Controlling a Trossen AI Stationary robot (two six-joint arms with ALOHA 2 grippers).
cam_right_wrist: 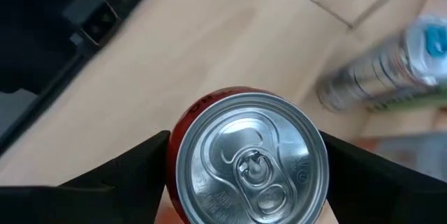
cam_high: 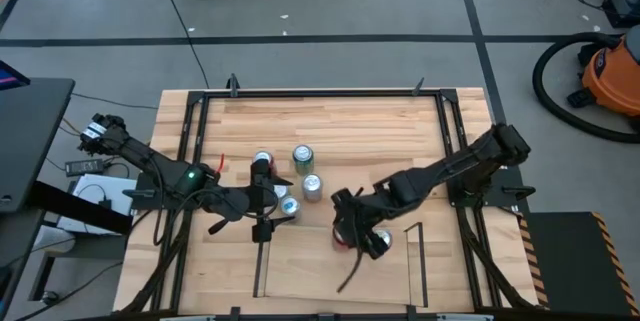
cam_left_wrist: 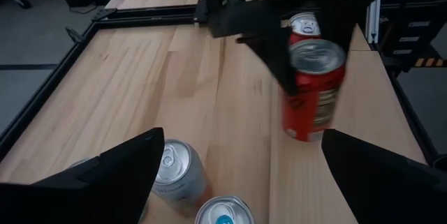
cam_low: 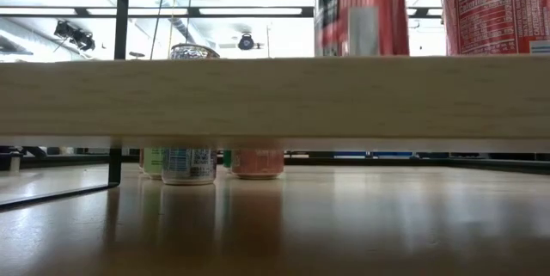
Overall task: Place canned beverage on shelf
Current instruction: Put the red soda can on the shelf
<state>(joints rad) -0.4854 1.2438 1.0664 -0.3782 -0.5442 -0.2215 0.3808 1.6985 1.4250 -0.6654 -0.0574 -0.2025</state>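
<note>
A red can (cam_left_wrist: 314, 88) stands between the fingers of my right gripper (cam_high: 352, 231), which is shut on it above the shelf (cam_high: 320, 271), a small light-wood board with thin black rails. In the high view the gripper hides part of this can. A second red can (cam_high: 382, 242) stands on the shelf just right of it. My left gripper (cam_high: 262, 209) hangs open over two silver cans (cam_left_wrist: 178, 172), touching nothing. My right gripper pinches the red can's upper wall (cam_right_wrist: 174, 147) between its two fingers, one on each side just under the rim. The fingers slant down from the table's right. The can is slightly tilted with its top up; its base (cam_left_wrist: 304, 135) looks just clear of the board.
Several more cans stand on the tabletop beyond the shelf: a green one (cam_high: 303, 156), a silver one (cam_high: 312, 187), one with a red side (cam_high: 263, 161). A black frame (cam_high: 200, 141) runs round the table. The shelf's near part is bare wood.
</note>
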